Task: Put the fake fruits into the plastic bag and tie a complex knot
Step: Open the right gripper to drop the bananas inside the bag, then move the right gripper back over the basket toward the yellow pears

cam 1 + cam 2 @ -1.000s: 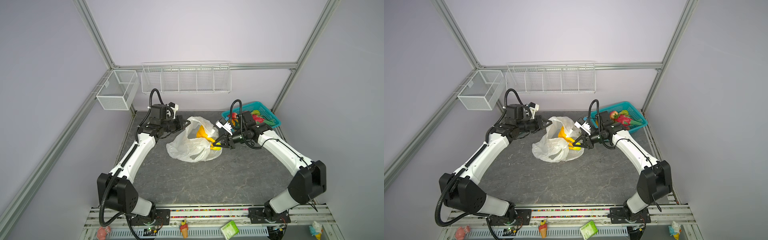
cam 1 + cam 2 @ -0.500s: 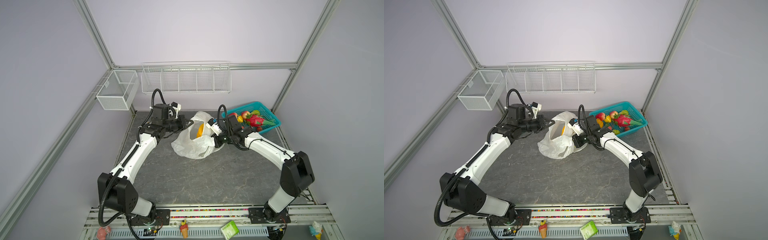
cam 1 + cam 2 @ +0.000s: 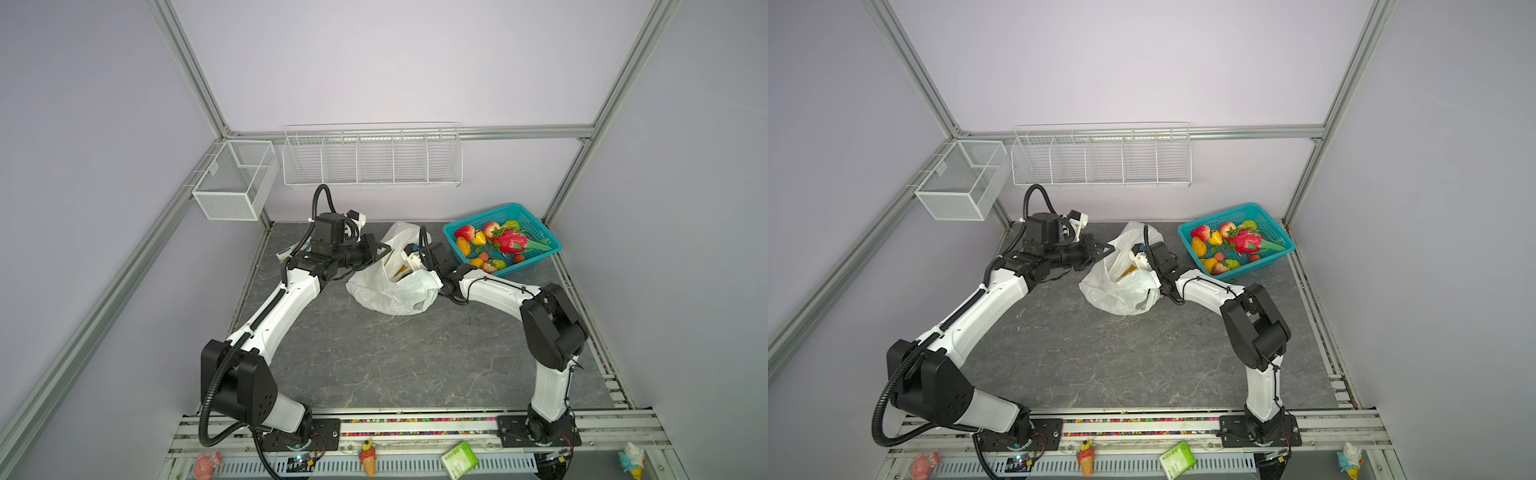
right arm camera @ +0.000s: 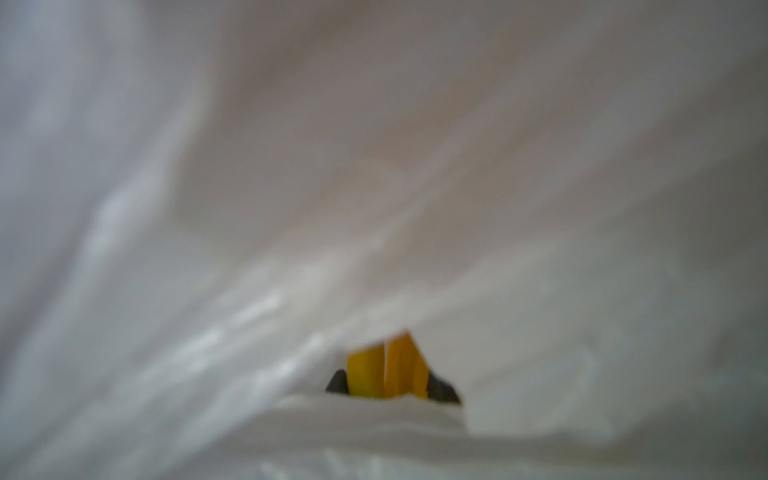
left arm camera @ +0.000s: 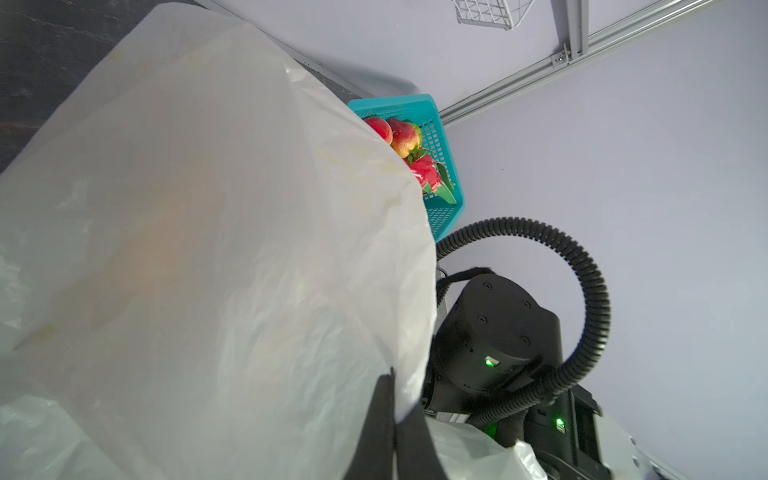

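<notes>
The white plastic bag (image 3: 390,291) (image 3: 1121,291) sits mid-table with its mouth held up. My left gripper (image 3: 384,248) (image 5: 394,399) is shut on the bag's rim (image 5: 407,374). My right arm reaches into the mouth, so the bag (image 4: 374,166) hides the fingers in both top views. In the right wrist view my right gripper (image 4: 392,384) stands open inside the bag, with the yellow banana bunch (image 4: 386,370) (image 3: 401,272) between its parted fingers. More fake fruits, among them a pink dragon fruit (image 3: 513,243) and a peach (image 5: 405,137), lie in the teal basket (image 3: 536,257).
White wire racks (image 3: 372,160) and a mesh box (image 3: 235,178) hang on the back wall. Ice-cream figurines (image 3: 368,453) and a green box (image 3: 459,457) lie on the front rail. The basket stands at the back right corner, close to my right arm.
My right gripper has carried the banana bunch left into the bag's mouth and its jaws have parted. The left gripper has kept its hold and drawn the rim a little to the right.
</notes>
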`<control>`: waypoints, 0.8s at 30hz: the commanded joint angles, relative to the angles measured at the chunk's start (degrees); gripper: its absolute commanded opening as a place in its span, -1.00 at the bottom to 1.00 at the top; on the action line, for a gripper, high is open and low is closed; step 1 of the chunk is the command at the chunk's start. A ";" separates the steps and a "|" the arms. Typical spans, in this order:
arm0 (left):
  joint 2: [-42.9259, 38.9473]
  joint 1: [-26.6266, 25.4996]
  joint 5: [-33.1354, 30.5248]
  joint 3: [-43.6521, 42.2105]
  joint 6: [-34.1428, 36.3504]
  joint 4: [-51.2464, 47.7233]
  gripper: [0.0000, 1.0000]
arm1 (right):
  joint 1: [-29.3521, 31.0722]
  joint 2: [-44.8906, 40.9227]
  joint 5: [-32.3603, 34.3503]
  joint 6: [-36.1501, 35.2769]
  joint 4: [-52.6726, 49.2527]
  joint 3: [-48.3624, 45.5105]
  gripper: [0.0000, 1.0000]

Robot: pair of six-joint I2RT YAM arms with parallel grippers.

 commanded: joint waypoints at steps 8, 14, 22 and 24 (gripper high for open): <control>0.56 3.37 -6.22 -1.43 -1.30 -0.43 -1.00 | -4.64 -15.09 -9.22 -3.12 -3.88 -7.81 0.34; -0.04 4.20 -7.56 -1.44 -0.80 -0.79 -1.00 | -7.20 -25.38 -13.92 -6.07 -9.30 -13.12 0.45; -0.43 4.42 -7.50 -0.91 -0.48 -1.07 -1.00 | -11.93 -36.77 -12.71 -6.94 -14.80 -15.48 0.46; -0.93 4.38 -7.50 -0.79 -0.11 -1.11 -1.00 | -12.65 -37.83 -7.99 -4.04 -15.14 -15.28 0.46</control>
